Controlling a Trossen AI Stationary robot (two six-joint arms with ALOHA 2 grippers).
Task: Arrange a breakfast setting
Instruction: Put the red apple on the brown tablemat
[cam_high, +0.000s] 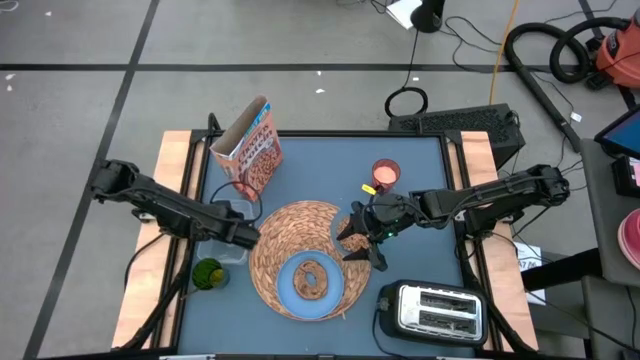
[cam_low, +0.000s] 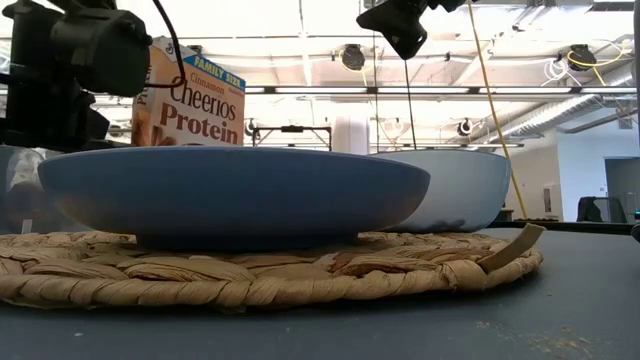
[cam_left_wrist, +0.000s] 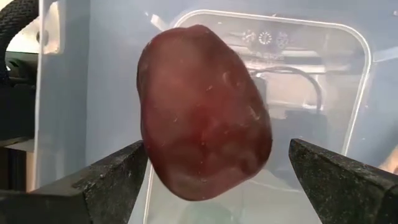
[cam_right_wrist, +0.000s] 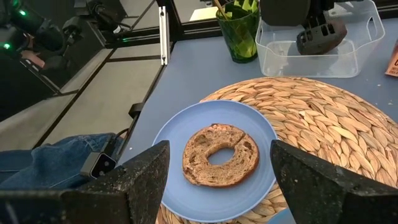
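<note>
**Left arm reaches into the clear container; right arm hovers beside the plate**

The left arm stretches from the table's left edge toward the middle, its wrist angled down so the left gripper (cam_high: 238, 232) sits over a clear plastic container (cam_right_wrist: 317, 46) just off the left rim of the round woven placemat (cam_high: 300, 235). In the left wrist view its two dark fingers (cam_left_wrist: 109, 180) stand wide apart, one on each side of a dark-red item (cam_left_wrist: 202, 112) inside the container; the left finger looks to be against it and the right one is clear of it, so the claw is spread and not clamped.

The right arm comes in from the table's right edge, elbow bent, with the right gripper (cam_high: 360, 240) hanging above the mat's right edge. Its fingers (cam_right_wrist: 134, 180) are parted with nothing between them, framing the scene below.

The light-blue plate (cam_right_wrist: 174, 140) rests on the near part of the placemat, and the brown ring-shaped bread (cam_right_wrist: 221, 154) lies flat at its centre. The cereal box (cam_high: 250, 150) stands upright behind the mat on the left. A green cup (cam_right_wrist: 239, 31) stands just beside the container. The toaster (cam_high: 435, 310) sits at the table's near right corner
</note>
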